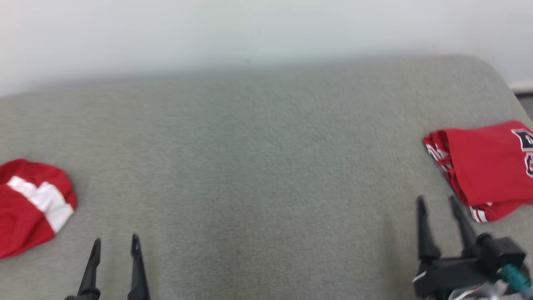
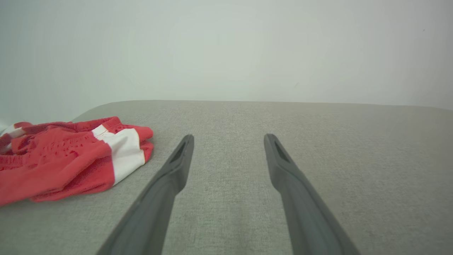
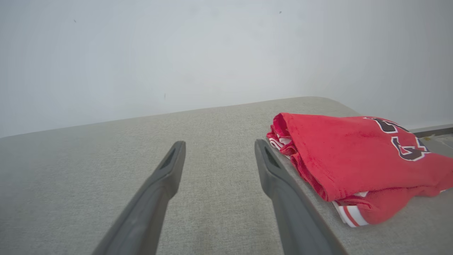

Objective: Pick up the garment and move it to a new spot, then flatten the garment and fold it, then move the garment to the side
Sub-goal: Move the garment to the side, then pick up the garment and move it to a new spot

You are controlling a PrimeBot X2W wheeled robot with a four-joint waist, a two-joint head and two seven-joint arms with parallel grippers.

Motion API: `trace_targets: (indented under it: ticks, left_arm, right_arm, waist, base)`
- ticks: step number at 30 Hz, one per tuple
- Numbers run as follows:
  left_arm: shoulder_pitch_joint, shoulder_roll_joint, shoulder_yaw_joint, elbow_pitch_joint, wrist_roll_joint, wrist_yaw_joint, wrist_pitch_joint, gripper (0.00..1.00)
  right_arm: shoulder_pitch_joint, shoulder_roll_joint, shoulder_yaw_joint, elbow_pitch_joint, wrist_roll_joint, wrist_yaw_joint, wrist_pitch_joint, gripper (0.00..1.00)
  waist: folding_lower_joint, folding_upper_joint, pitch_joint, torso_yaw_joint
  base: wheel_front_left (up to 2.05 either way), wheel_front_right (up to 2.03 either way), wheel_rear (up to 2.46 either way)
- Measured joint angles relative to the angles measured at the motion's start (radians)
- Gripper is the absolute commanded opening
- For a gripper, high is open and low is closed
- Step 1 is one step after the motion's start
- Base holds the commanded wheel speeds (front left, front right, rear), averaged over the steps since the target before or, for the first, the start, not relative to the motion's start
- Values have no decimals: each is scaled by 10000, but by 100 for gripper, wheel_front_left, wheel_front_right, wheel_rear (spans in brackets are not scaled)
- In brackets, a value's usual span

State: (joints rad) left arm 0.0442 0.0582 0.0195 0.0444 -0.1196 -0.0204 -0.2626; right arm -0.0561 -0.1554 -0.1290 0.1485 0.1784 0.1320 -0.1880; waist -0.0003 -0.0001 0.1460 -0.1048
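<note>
The left pincer (image 1: 115, 239) and right pincer (image 1: 437, 200), both spread wide and empty, sit at the near edge of a grey cloth-covered desk (image 1: 266, 166), its middle bare. A crumpled red-and-white garment (image 1: 33, 204) lies at the left edge. A folded red shirt (image 1: 483, 166) lies just beside the right pincer, possibly touching it. Pale wall (image 1: 250, 29) behind.

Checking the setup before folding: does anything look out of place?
The red garment with the white stripe lies crumpled at the left of the grey surface; the red jersey at the right is neatly folded. Nothing looks spilled or damaged.
</note>
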Motion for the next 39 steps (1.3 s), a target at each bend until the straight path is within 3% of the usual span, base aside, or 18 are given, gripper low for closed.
trace_targets:
  ticks: [4,9,30,39]
  left_arm:
    - [287,-35,364,345,-94,-17,0,100]
    - [492,-50,495,694,-100,-56,0,100]
    - [624,-67,372,1147,-282,-104,0,100]
    - [577,-69,305,1187,-297,-61,0,100]
  right_arm:
    - [508,558,451,-125,-148,-2,-240,100]
    - [711,815,949,245,-336,-2,-370,100]
    - [853,1005,1127,648,-731,-2,-483,100]
    - [881,1020,1290,598,-640,-2,-414,100]
  waist:
    - [0,-1,-565,378]
    - [1,0,-962,644]
    - [3,1,-1327,1096]
    - [3,1,-1314,1770]
  base:
    - [0,0,0]
    - [0,0,0]
    - [0,0,0]
    - [0,0,0]
